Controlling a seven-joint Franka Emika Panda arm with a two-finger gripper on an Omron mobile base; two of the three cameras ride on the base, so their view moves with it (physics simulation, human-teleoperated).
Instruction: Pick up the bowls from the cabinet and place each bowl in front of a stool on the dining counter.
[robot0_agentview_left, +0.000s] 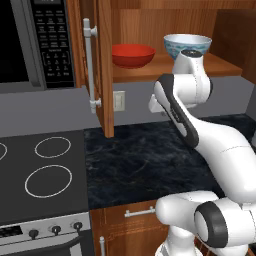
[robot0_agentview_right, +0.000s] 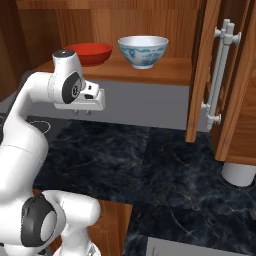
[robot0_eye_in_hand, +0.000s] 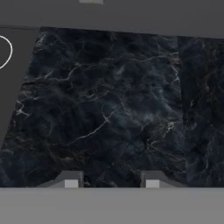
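Note:
The cabinet stands open, and its shelf carries both bowls. The red bowl sits to the left of the white bowl with the blue-green pattern. My gripper hangs below the shelf's front edge, under the red bowl, and points down at the black worktop. In the hand view its tips stand apart with nothing between them. The stool and the dining counter are out of view.
The open door with its silver bar handle juts out at the left, another door and handle at the right. A stove and a microwave lie left of the black worktop. A white cylinder stands at far right.

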